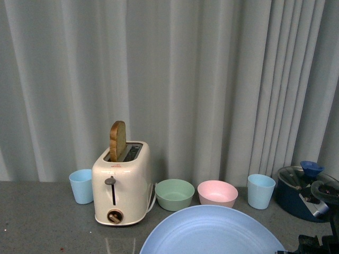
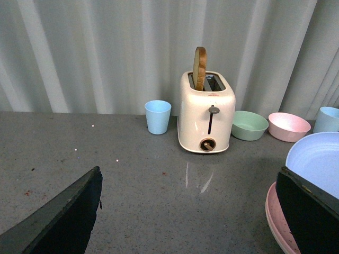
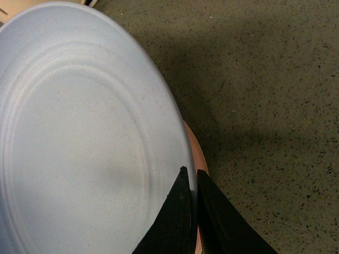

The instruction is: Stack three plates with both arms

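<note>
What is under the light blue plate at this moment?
The rim of a pink plate shows beneath the light blue plate, which the right gripper pinches by its edge. Anything lower is covered.

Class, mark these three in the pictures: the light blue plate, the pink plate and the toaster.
light blue plate (image 3: pixel 79 132), right wrist view, on its flat inner face.
pink plate (image 2: pixel 276 225), left wrist view, on its exposed rim.
toaster (image 1: pixel 130 185), front view, on its cream front.
</note>
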Motion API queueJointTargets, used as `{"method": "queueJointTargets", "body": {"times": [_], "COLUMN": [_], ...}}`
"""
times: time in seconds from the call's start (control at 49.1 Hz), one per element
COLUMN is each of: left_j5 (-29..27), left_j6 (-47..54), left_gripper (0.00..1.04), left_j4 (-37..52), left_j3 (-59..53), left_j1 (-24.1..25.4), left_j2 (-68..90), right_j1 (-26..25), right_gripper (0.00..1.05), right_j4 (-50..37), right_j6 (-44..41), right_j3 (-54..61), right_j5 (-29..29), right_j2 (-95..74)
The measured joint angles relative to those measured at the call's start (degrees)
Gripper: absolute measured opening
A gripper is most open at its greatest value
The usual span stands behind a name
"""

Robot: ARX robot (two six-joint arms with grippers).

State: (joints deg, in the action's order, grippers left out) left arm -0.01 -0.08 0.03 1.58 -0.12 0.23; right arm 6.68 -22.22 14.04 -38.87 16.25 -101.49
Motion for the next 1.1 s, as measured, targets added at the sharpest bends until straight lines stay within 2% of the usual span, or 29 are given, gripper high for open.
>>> {"method": "queueJointTargets", "body": {"times": [0.509, 1.059, 1.1], "left_j5": [0.02, 0.0, 0.02], "left_j6": [0.0, 0.0, 0.0], "left_gripper": [0.98, 0.98, 0.98], "left_j4": [0.0, 0.0, 0.0], "left_j3": [0.0, 0.0, 0.0], "left_j1": [0.0, 0.0, 0.0], "left_j2": [0.0, 0.0, 0.0], "right_j1": [1.01, 1.25, 1.22], "right_gripper": [0.03, 0.03, 0.06], "right_j4": [-3.87, -3.63, -3.1], "right_j6": [4.63, 5.79, 6.01], "right_j3": [0.09, 0.11, 0.13], "right_j5": [0.83, 1.4, 1.92], "right_j2": [-6.99, -8.76, -8.76]}}
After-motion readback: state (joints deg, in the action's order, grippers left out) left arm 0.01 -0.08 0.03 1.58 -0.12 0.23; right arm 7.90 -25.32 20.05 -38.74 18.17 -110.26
